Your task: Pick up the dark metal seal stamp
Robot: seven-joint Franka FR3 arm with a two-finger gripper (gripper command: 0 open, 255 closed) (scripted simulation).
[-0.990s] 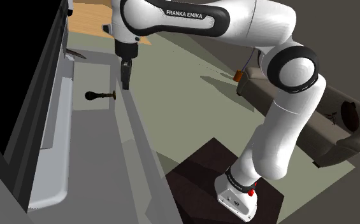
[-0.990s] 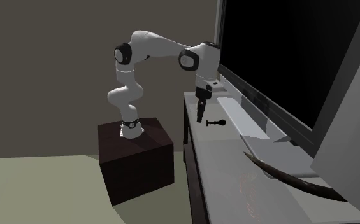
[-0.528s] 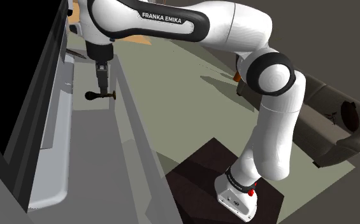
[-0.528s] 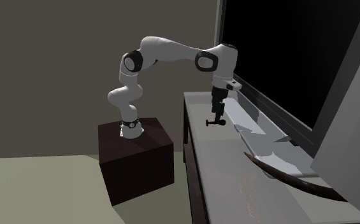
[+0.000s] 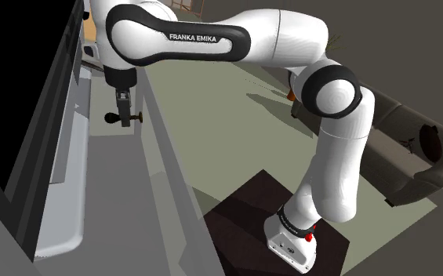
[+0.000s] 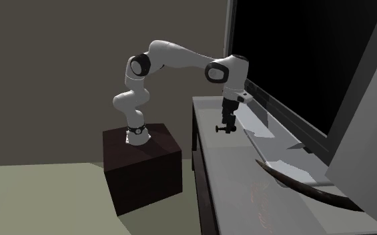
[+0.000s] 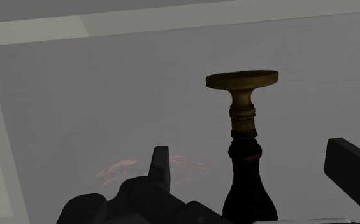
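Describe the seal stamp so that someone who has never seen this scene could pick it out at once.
A big black screen stands on a long grey top. Before its grey base, under the open pincer, lies the seal stamp. Unlike the long curved dark strip farther along, it is small: dark bulb handle, brownish neck, flat round disc.

White arm (image 5: pixel 339 168), black joint bands — "FRANKA EMIKA" lettering, red base dot, black 2-finger tool (image 5: pixel 123 108).
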